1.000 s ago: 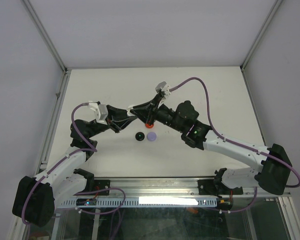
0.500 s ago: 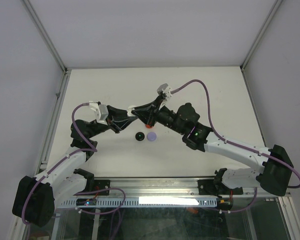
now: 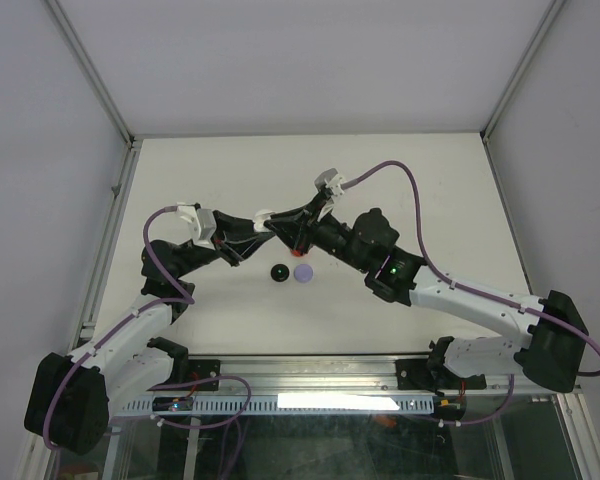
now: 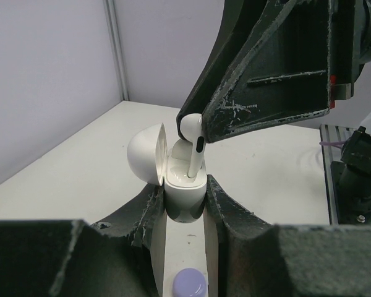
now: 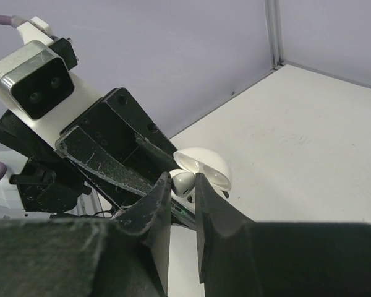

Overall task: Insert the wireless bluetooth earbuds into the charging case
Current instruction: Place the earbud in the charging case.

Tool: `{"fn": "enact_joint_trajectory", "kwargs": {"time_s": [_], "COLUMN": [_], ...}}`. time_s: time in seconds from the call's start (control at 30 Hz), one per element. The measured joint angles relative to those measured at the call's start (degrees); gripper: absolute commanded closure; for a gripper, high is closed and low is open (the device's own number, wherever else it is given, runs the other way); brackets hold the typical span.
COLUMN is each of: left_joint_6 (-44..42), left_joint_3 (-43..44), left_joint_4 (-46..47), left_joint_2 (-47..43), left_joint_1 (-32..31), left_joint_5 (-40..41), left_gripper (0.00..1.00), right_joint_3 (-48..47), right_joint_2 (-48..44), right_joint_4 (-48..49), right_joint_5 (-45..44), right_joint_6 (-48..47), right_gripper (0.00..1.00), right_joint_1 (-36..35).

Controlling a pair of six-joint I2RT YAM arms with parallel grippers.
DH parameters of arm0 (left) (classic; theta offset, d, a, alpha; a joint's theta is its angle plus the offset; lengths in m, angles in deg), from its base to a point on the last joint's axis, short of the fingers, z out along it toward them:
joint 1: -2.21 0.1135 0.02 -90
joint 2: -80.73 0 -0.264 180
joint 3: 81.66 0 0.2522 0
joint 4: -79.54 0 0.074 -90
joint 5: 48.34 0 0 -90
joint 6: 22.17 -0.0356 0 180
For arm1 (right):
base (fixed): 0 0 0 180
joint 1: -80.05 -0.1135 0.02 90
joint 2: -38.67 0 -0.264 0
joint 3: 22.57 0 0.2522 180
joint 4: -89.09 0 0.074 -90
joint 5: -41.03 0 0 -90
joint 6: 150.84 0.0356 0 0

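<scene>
Mid-air above the matte white table top [image 3: 430, 190], both arms meeting tip to tip. No contact with the table.

Clamped between the jaws of the left gripper [image 4: 184, 195]: a glossy white rounded charging case [image 4: 185, 209]. Held upright by its base, with the domed lid [image 4: 143, 153] hinged open and tipped back toward the left of the left wrist view.

Pinched between the jaws of the right gripper [image 5: 181, 181]: a small white stemmed earbud [image 4: 191, 131]. Gripped by the head, stem pointing down into the open case. Stem tip at or just inside a socket, head well proud of the rim. Not seated yet, as far as can be judged.

Down on the table, on the near side of the grippers: a black round case [image 3: 278, 272] and a lavender round case [image 3: 303, 271], just beside each other, clear of both grippers. Also a small red item [image 3: 300, 245] under the right gripper, too hidden to identify.

Step in hand, by judgement: insertion of the white earbud, roughly midway.

Next move calls for a slow push down along the stem's own line, case held steady and level. Release only after flush seating of the head.

Risk: a slight tilt jamming the stem against the socket wall, or levering the case out of the left jaws.
</scene>
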Motion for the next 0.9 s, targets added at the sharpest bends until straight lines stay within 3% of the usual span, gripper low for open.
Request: {"fn": "enact_joint_trajectory", "kwargs": {"time_s": [0.9], "left_joint_6": [-0.09], "left_joint_3": [-0.87], "left_joint_4": [-0.63], "left_joint_2": [-0.33], "left_joint_1": [0.0], "left_joint_5": [2.45], "left_gripper": [0.97], "right_joint_3": [-1.2], "right_joint_2": [0.09], "right_joint_4": [-4.39], "right_joint_5": [-6.25], "right_joint_6": [3.56], "right_gripper": [0.79], "right_joint_1": [-1.97]}}
